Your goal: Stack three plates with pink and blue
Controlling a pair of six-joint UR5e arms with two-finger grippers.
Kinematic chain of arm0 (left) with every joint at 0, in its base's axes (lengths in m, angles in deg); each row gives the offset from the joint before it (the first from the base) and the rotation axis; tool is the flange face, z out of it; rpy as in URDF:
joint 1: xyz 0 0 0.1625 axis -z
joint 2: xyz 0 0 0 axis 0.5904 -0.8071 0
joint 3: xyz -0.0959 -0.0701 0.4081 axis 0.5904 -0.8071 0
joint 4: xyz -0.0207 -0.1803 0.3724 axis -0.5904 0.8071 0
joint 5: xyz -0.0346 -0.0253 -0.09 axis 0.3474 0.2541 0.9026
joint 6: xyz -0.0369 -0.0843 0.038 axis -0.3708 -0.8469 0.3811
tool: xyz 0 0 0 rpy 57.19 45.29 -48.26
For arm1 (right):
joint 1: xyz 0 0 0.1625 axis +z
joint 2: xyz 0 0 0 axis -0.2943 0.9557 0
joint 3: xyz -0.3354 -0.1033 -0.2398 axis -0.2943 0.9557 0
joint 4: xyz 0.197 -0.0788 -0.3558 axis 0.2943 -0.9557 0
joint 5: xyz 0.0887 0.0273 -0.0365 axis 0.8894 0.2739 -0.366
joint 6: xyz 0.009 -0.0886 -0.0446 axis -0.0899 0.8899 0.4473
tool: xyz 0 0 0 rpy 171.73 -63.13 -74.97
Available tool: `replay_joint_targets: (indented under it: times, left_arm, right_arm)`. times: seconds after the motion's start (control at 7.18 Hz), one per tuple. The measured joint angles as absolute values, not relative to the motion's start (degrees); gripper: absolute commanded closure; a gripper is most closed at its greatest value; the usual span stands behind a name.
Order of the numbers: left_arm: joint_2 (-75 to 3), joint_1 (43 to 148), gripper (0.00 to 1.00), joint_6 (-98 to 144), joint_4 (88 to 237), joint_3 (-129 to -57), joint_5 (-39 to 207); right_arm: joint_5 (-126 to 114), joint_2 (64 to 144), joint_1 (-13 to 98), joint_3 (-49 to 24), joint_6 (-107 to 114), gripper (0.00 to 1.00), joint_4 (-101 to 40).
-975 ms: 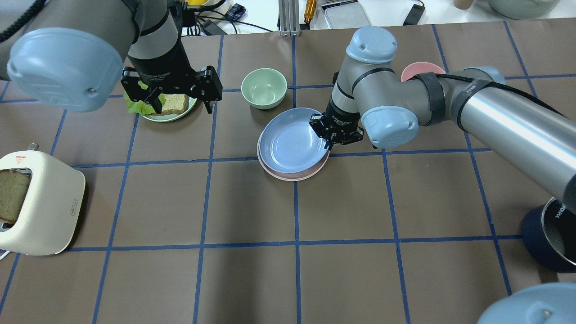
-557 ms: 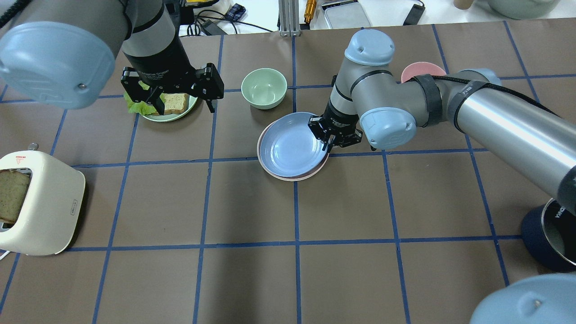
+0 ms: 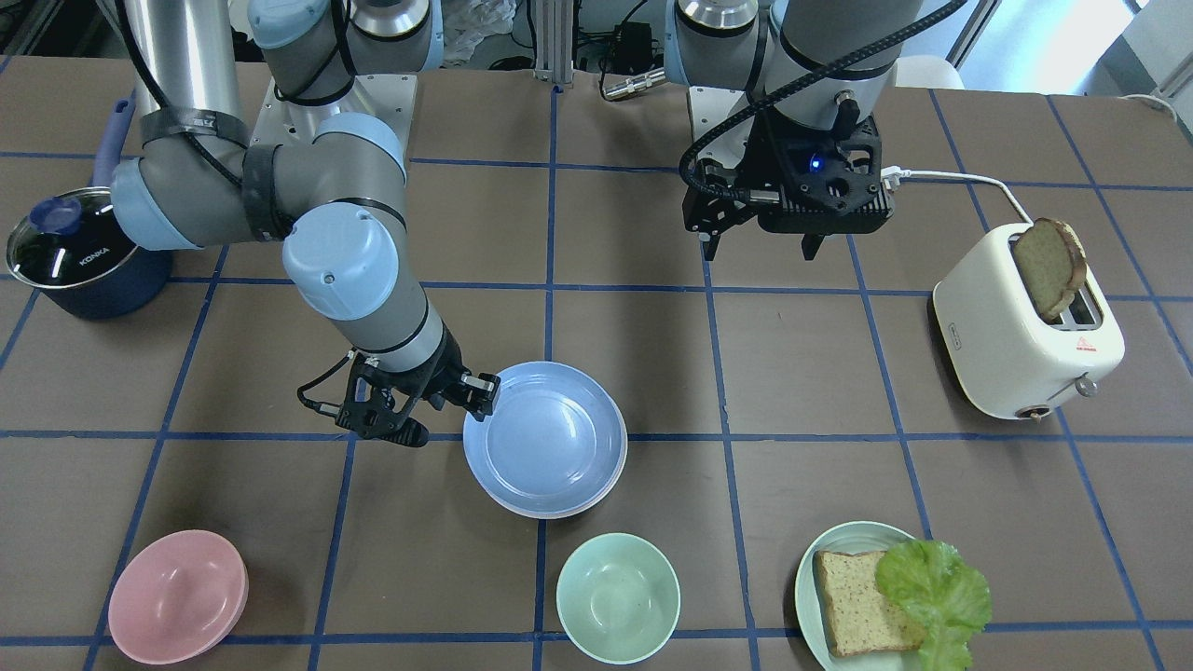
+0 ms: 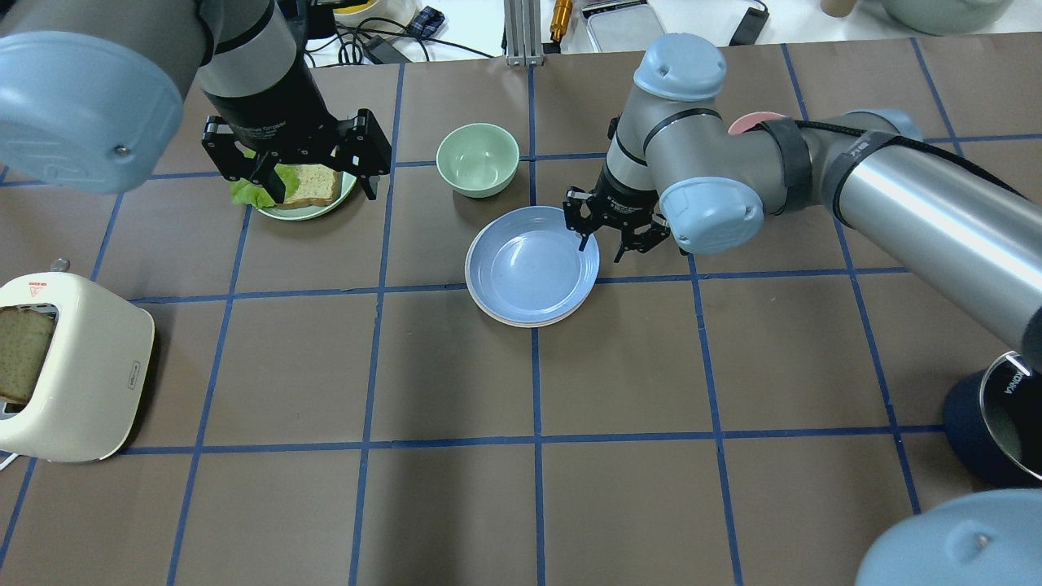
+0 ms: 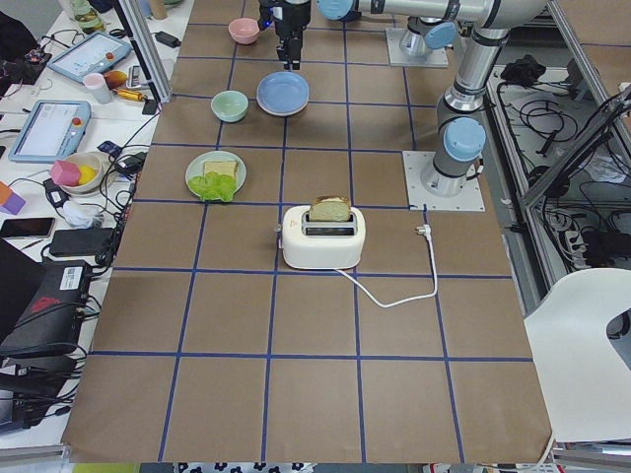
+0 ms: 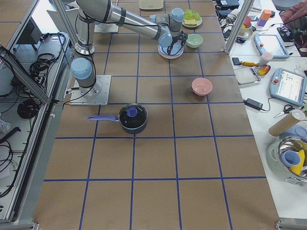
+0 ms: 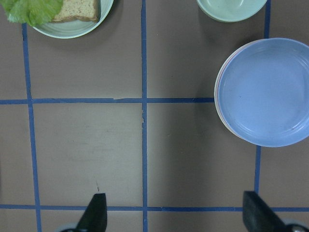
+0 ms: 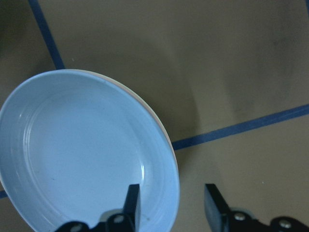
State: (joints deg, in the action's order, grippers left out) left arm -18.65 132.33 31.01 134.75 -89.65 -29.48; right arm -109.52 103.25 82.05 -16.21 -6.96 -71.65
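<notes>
With the blue plate [image 4: 529, 264] lying on the lower plates [image 4: 529, 324] near the middle of the table [image 4: 651, 366], the right gripper [image 4: 602, 251] (its jaws spread astride the rim, holding nothing) should probably rise straight up, so that it drags nothing sideways.

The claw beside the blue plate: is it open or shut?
Open. The right gripper's two fingers stand apart, one over the blue plate, one outside its rim, gripping nothing.

My arms [image 4: 936, 212] were silver tubes with pale blue joint caps [image 4: 680, 67]; black straps [image 4: 788, 167] wrapped the one at right.
</notes>
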Motion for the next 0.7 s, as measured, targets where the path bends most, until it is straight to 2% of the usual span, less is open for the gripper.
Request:
replay_joint_targets:
  times: [0.42, 0.7]
  left_arm:
    - [-18.35, 132.15, 0.0, 31.06, 134.75, -89.86, -29.31]
    - [-18.3, 132.09, 0.0, 30.89, 134.73, -89.9, -29.25]
  right_arm:
    - [-115.76, 103.99, 78.88, -3.66, 5.98, 0.0, -58.58]
    - [-119.2, 109.17, 74.99, -0.49, 19.28, 0.0, -50.07]
